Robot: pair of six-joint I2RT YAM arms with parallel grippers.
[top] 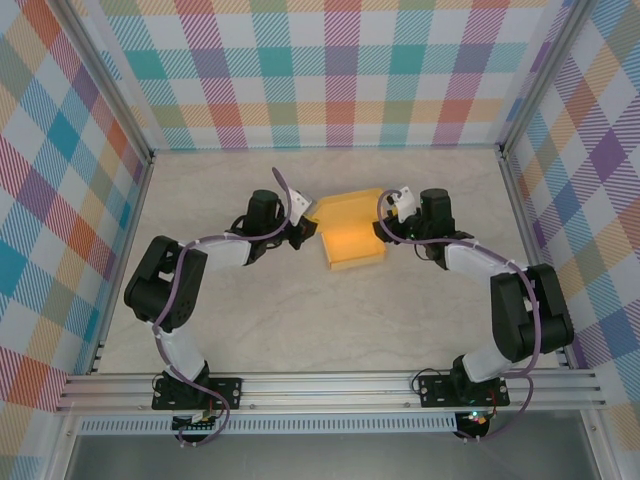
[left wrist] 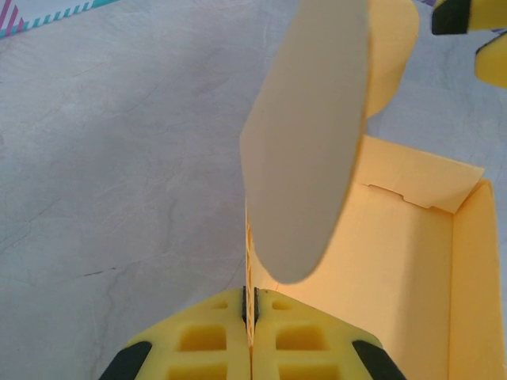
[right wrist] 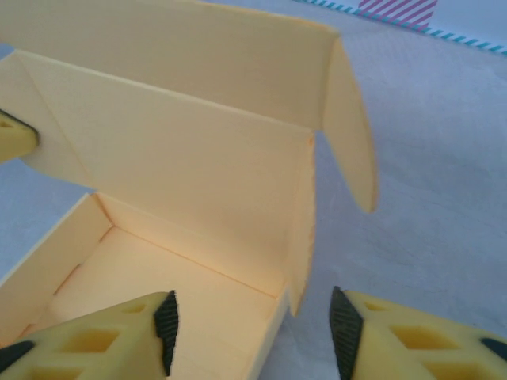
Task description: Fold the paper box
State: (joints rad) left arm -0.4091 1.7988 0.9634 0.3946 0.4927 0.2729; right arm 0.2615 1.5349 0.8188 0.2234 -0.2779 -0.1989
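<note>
Walls: plaid walls in many colours close the scene in on the left, the far side and the right
Table: a pale marbled table carries everything
Rail: an aluminium rail runs across the near edge, with both arm bases bolted to it
Left arm: the black and white left arm bends in from the left, with a purple cable running along it
Right arm: the right arm mirrors it from the right, its wrist close beside the box
Paper box: the yellow-orange paper box sits on the table at the middle, between the two wrists; it is an open-topped tray with its side walls standing and a taller panel raised along one long side
Rounded flap: in the left wrist view a rounded flap stands upright right before the camera and hides part of the box's inside
Corner flap: in the right wrist view a corner flap swings out from the far right corner, over the table
Left gripper: the left gripper has its pads pressed together on the thin flap at the left end of the box's raised panel
Right gripper: the right gripper has its jaws apart, astride the box's near right corner, one finger over the box floor, the other outside over the table, the wall edge between them
</note>
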